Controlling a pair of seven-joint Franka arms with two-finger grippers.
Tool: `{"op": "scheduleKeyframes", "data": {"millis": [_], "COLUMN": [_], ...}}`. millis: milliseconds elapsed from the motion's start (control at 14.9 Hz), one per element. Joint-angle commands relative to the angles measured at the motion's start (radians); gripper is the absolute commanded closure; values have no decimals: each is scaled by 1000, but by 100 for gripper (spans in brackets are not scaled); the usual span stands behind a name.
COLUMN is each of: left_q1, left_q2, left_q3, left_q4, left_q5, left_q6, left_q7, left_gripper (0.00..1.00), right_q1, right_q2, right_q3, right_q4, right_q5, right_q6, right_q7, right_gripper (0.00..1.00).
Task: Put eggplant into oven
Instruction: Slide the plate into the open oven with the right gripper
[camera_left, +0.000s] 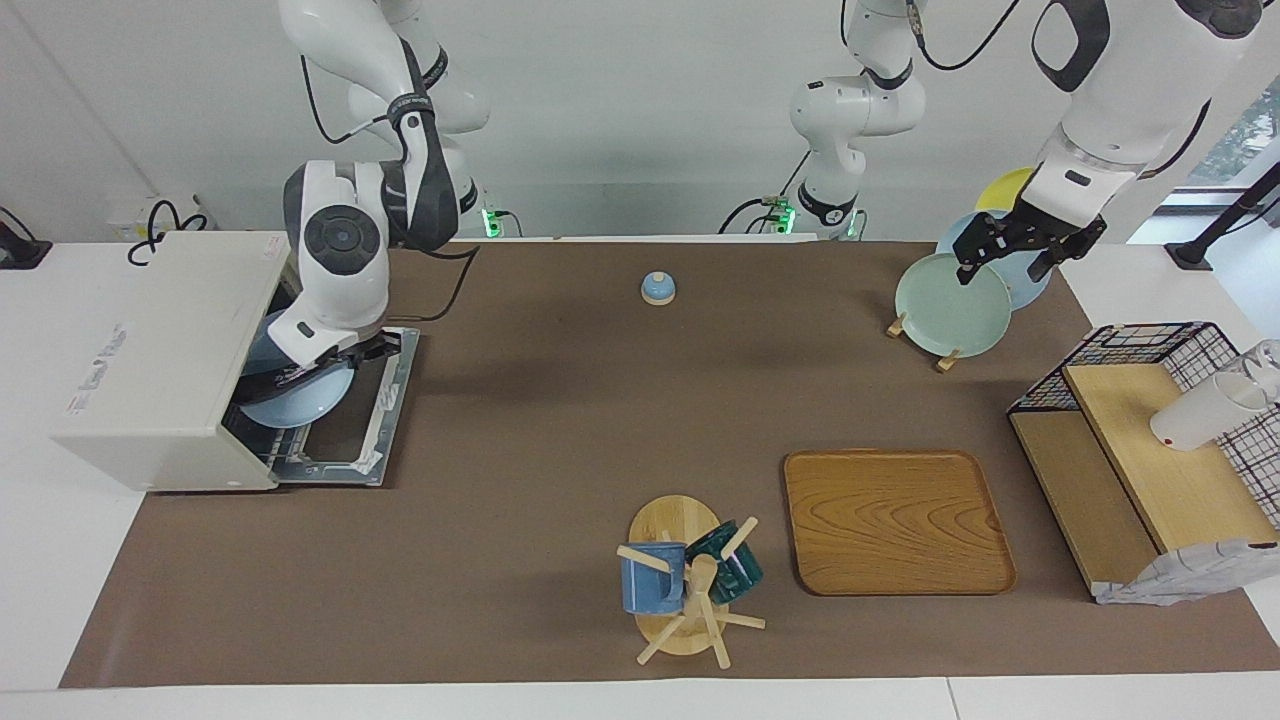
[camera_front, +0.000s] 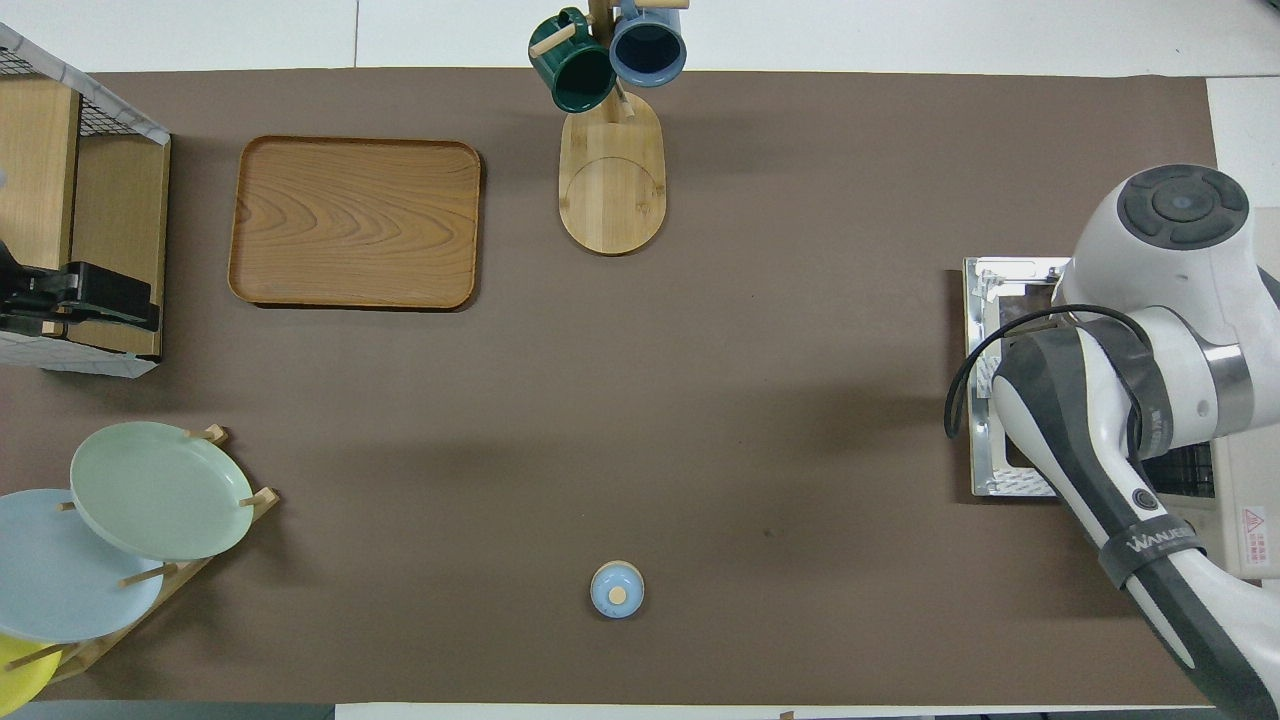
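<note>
Landmark: the oven (camera_left: 160, 350) at the right arm's end of the desk (camera_left: 560, 420), its door (camera_left: 350, 410) dropped flat in front of it.
Right claw (camera_left: 345, 352): clamped shut on the rim of a light blue plate (camera_left: 295, 400) — it hangs over the open door, right at the oven's mouth.
Eggplant (camera_left: 275, 378): a dark strip lying on that plate, at the edge of the oven's opening and partly under the arm.
Long axis: it seems to point into the oven's mouth, not run across it.
Direction from claw: the eggplant lies on the oven side of the right claw, so I judge the coming move is a push straight inward.
Overhead view: the right arm covers plate and eggplant alike.
Left claw (camera_left: 1010, 255): fingers spread wide, holding nothing, waiting by the wooden shelf — well apart from the oven.
</note>
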Motion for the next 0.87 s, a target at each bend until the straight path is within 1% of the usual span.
{"op": "scheduleKeyframes", "data": {"millis": [0,269,336,403,537,604,672,739,806], "left_q1": [15,15,15,15,15,15,15,15,15], "left_q2": [-5,-5,-5,-5,-5,-5,-5,-5,-5], "left_q3": [-12,-12,-11,-12,-12,-12,-11,-12,-12], "left_q4": [-1,-1,-1,-1,-1,-1,-1,-1,-1], "left_q5": [14,14,14,14,14,14,14,14,14], "left_q6": [-13,-13,-13,-13,-13,-13,-13,-13,-13], "left_q7": [2,2,2,2,2,2,2,2,2], "left_gripper": [0,0,0,0,0,0,0,0,0], "right_q1": [-62,-62,-62,-62,-55,-45,-38,-38,-36], "right_q2": [-49,-46,-46,-44,-53,-59,-55,-50,-47], "right_q3": [15,15,15,15,20,21,21,23,23], "right_q4": [-101,-96,-93,-77,-55,-26,-5,6,6], "right_q5": [-21,-20,-17,-8,8,29,52,81,115], "right_q6": [90,96,95,81,38,2,-17,-8,7], "right_q7": [-54,-56,-53,-53,-57,-56,-57,-57,-53], "right_gripper": [100,100,84,75,57,55,55,61,79]}}
